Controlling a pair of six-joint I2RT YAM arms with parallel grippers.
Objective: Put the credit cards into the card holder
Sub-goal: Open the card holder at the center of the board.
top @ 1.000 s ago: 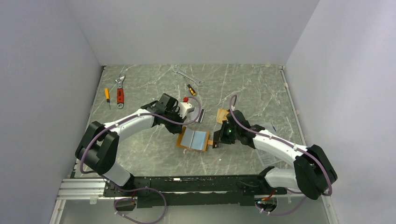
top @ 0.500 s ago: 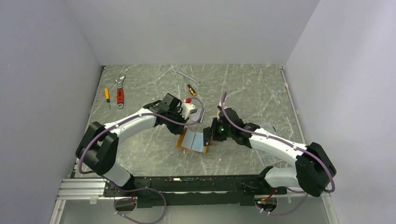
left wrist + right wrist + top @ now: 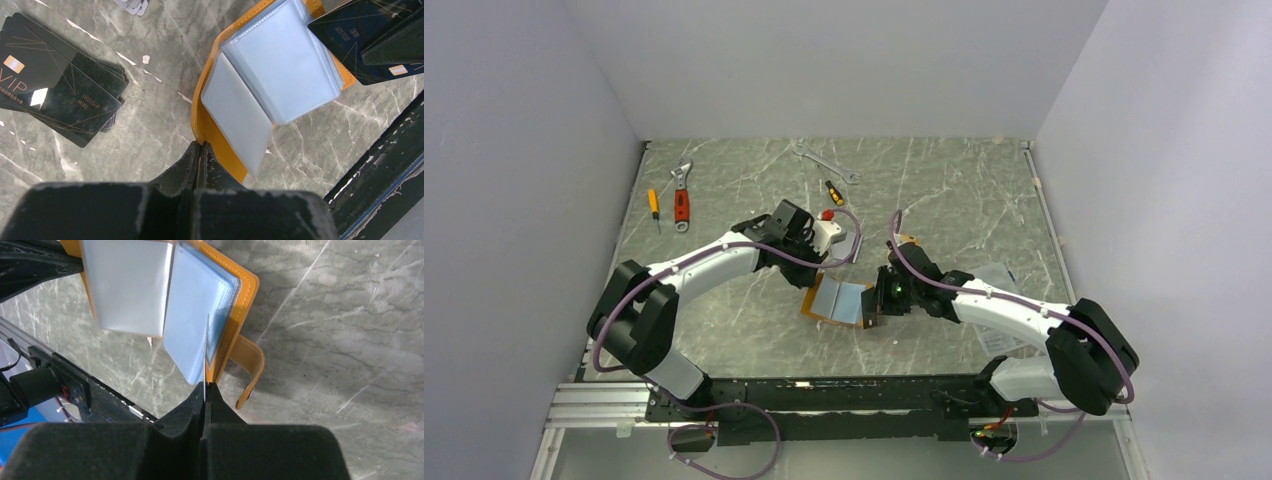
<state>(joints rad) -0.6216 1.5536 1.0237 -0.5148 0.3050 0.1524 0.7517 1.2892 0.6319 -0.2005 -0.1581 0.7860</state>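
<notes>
Orange holder (image 3: 243,300) x1, R gripper (image 3: 205,390): 1 card (image 3: 345,40).

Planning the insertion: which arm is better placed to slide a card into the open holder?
Right. The right pincer is shut on a card at the card holder's clear pockets; the left pincer, shut, rests at its cover edge.

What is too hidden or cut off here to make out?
Right wrist view: the thin black credit card in the right gripper shows edge-on only; its face is hidden.
Top view: the gripper covers where it meets the orange leather card holder.
Left wrist view: overlapping black cards run off the left edge; count unclear.
</notes>
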